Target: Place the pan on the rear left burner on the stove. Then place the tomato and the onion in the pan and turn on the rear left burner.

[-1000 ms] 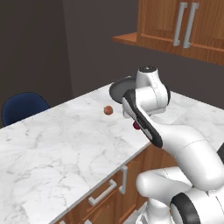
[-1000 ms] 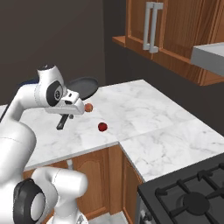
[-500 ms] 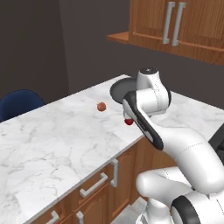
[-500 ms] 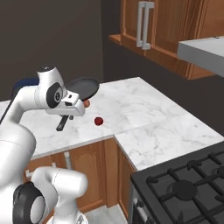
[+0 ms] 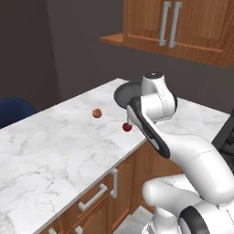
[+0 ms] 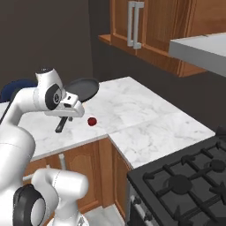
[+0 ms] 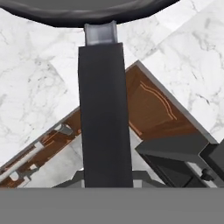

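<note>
Over white marble counter point(image 6: 145, 128): claw point(image 6: 72, 110) clamped on pan point(image 6: 83, 88) handle; wood cabinets point(image 6: 145, 26) above.

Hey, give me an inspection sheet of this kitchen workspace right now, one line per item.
Surface: white marble counter, L-shaped, running up to the stove.
Job's things: pan held by its handle, above the counter; tomato on the counter near the front edge; onion further back on the counter, apart from the tomato; burners under black grates at the lower right of the right base view, nothing on the part in view.
Clutter: nothing seen.
Claw: claw shut on the pan's handle.
Cables: nothing seen.
Surroundings: wooden wall cabinets above, wooden base cabinets below, blue chair behind the counter, range hood.
</note>
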